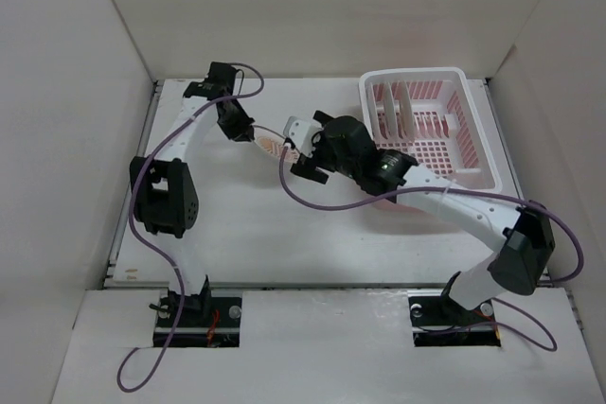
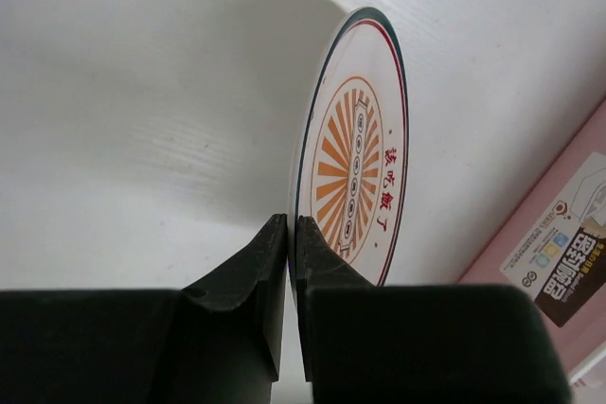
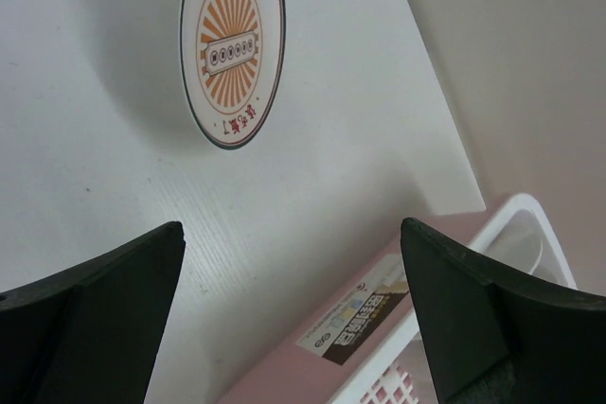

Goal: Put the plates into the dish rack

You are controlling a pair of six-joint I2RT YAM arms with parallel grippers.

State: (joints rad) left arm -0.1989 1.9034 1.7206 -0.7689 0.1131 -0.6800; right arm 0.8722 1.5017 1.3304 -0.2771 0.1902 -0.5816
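Note:
A plate [image 2: 355, 167] with an orange sunburst centre and a dark rim is held on edge above the table. My left gripper [image 2: 292, 224] is shut on its upper rim. From above, that plate [image 1: 272, 146] hangs between the two grippers, just right of my left gripper [image 1: 254, 133]. My right gripper [image 1: 295, 152] faces it with jaws wide open and nothing between them. In the right wrist view the plate [image 3: 232, 44] lies ahead of the right gripper [image 3: 294, 243]. The pink dish rack [image 1: 454, 130] stands at the back right, with upright pale pieces [image 1: 393, 111] in its slots.
The rack's pink side wall with a label [image 3: 379, 314] sits just below and right of my right gripper; the same wall [image 2: 568, 243] shows right of the held plate. White enclosure walls [image 1: 76, 92] ring the table. The right arm [image 1: 473, 210] crosses in front of the rack.

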